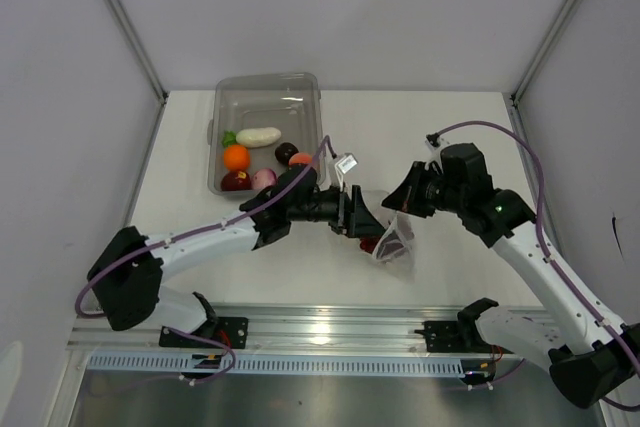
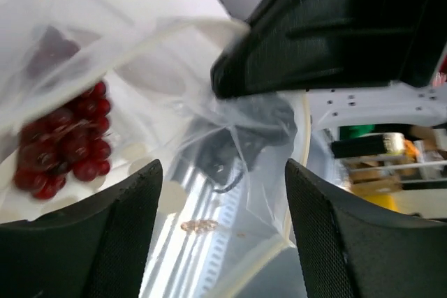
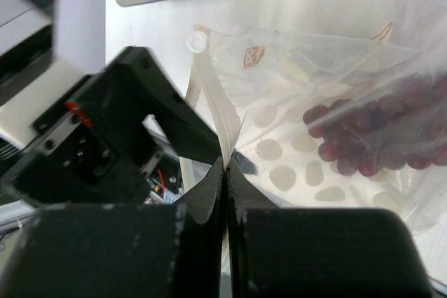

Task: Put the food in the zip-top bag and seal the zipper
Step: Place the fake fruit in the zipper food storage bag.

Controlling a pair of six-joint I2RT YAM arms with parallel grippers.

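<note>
My right claw (image 3: 225, 167) is pinched tight on the mouth edge of the zip-top bag (image 1: 398, 245), which sits over the worktop (image 1: 380, 127) between my two claws. My left claw (image 2: 222, 171) gapes wide at the bag's mouth, gripping nothing. The grape bunch (image 2: 66, 141) lies inside the bag.

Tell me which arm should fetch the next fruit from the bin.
Left. The left hand is open and empty, close to the bin; the right hand is pinched shut on the rim of the bag, grapes inside.
</note>
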